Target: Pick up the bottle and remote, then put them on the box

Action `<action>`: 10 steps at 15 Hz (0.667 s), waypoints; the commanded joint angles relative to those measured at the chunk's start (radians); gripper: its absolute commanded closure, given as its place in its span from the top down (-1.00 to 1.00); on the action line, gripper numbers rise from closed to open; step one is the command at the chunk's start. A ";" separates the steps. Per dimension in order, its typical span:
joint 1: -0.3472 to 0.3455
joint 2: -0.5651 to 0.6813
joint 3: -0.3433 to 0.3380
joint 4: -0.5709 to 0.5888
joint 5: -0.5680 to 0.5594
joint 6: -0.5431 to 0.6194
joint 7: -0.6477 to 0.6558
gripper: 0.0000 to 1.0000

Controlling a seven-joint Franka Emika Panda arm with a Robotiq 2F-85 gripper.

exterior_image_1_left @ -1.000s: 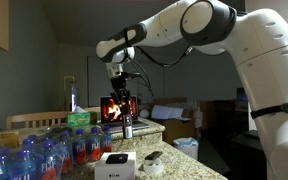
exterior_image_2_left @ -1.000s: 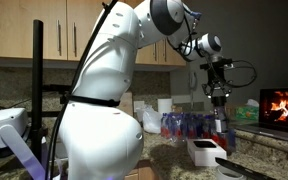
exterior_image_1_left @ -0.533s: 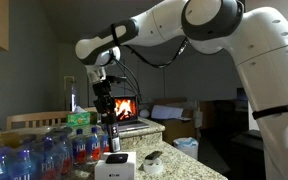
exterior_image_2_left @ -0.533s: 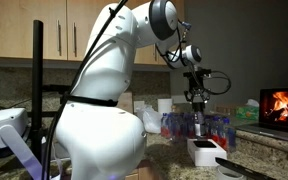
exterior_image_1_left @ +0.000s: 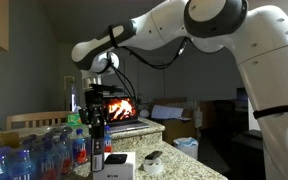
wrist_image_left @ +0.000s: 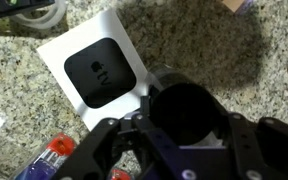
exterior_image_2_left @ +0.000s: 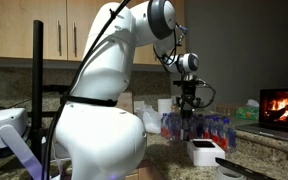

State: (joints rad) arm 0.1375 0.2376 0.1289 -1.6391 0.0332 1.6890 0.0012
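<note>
Gripper (wrist_image_left: 189,122): mine, fingers (wrist_image_left: 102,150) closed against the two sides of the bottle (wrist_image_left: 189,108) and gripping it by its upper part. In the wrist view the dark round top of the bottle fills the space between them. In both exterior views the gripper (exterior_image_1_left: 96,125) (exterior_image_2_left: 189,110) points straight down and the bottle (exterior_image_1_left: 97,148) (exterior_image_2_left: 190,127) hangs upright from it.

Box (wrist_image_left: 94,70): white, low, with a dark rounded square on its top face. In the wrist view it lies just beside the gripper and slightly ahead of it. In an exterior view the box (exterior_image_1_left: 114,166) sits right next to the bottle's lower end; I cannot tell whether the two touch. It also appears below the gripper in an exterior view (exterior_image_2_left: 206,152).

Remote (exterior_image_1_left: 154,158): small, resting tilted on a white ring on the far side of the box from the gripper, apart from both.

Water bottles (exterior_image_1_left: 34,155) (exterior_image_2_left: 212,125): a clear cluster with coloured labels, close beside the gripper on the side away from the box.

Tabletop (wrist_image_left: 24,105): speckled granite, carrying the box, the remote and the water bottles.

Screen (exterior_image_1_left: 121,107): showing a fire, behind the gripper.
</note>
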 commanded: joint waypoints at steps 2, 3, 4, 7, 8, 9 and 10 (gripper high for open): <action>0.006 -0.085 -0.004 -0.085 0.105 0.091 0.199 -0.38; 0.013 -0.100 -0.005 -0.084 0.108 0.095 0.253 -0.38; 0.019 -0.112 -0.005 -0.080 0.106 0.093 0.310 -0.38; 0.038 -0.133 -0.005 -0.044 0.071 0.038 0.472 -0.38; 0.037 -0.131 -0.008 -0.023 0.068 0.008 0.510 -0.38; 0.035 -0.132 -0.009 -0.017 0.072 -0.007 0.541 -0.38; 0.031 -0.133 -0.011 -0.010 0.081 -0.025 0.558 -0.38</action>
State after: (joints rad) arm 0.1714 0.1255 0.1284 -1.6608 0.1097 1.7182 0.4728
